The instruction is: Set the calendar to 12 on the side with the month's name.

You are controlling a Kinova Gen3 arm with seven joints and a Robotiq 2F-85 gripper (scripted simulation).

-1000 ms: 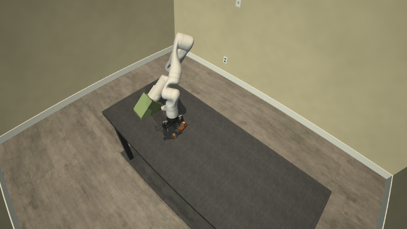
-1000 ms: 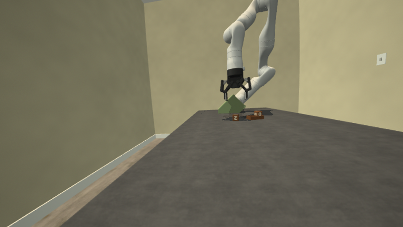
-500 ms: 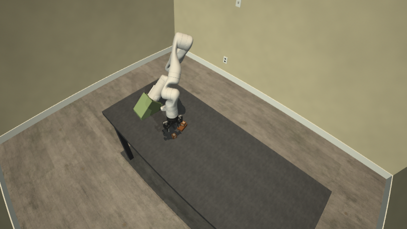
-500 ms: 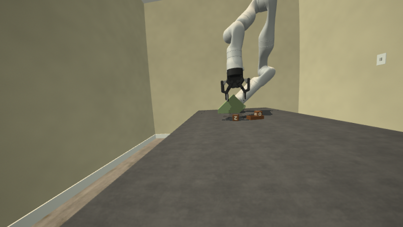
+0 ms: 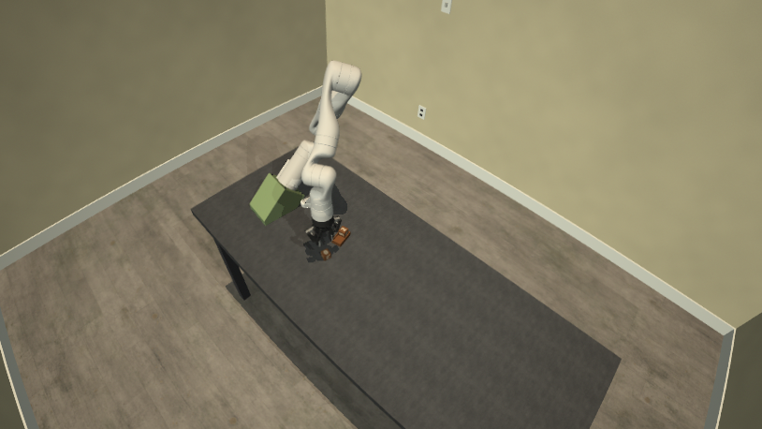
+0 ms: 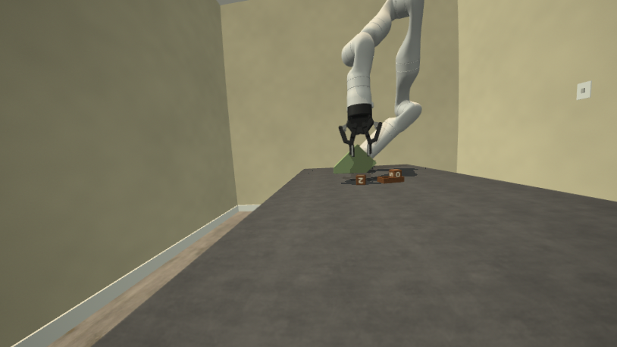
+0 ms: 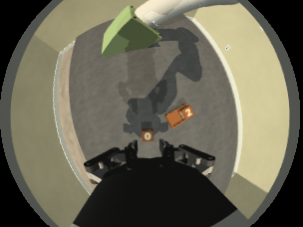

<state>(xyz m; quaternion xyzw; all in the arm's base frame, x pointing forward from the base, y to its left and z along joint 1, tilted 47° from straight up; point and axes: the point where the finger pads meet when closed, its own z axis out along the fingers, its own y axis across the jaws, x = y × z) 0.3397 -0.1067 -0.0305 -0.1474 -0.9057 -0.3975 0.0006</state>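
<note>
A small orange tray (image 5: 341, 236) lies flat on the dark table with one brown number cube (image 6: 394, 173) standing in it, showing a 0 in the exterior view. A second cube (image 5: 326, 255) stands loose on the table beside the tray and shows a 2 in the exterior view (image 6: 360, 179). My gripper (image 6: 360, 151) hangs above the loose cube, pointing down, with its fingers half apart and nothing between them. In the wrist view the loose cube (image 7: 148, 135) lies just beyond my fingers, and the tray (image 7: 178, 115) lies to its right.
A green wedge-shaped block (image 5: 274, 199) at the arm's base stands behind the cubes near the table's far corner. The table's left edge (image 5: 256, 282) is well away from the loose cube.
</note>
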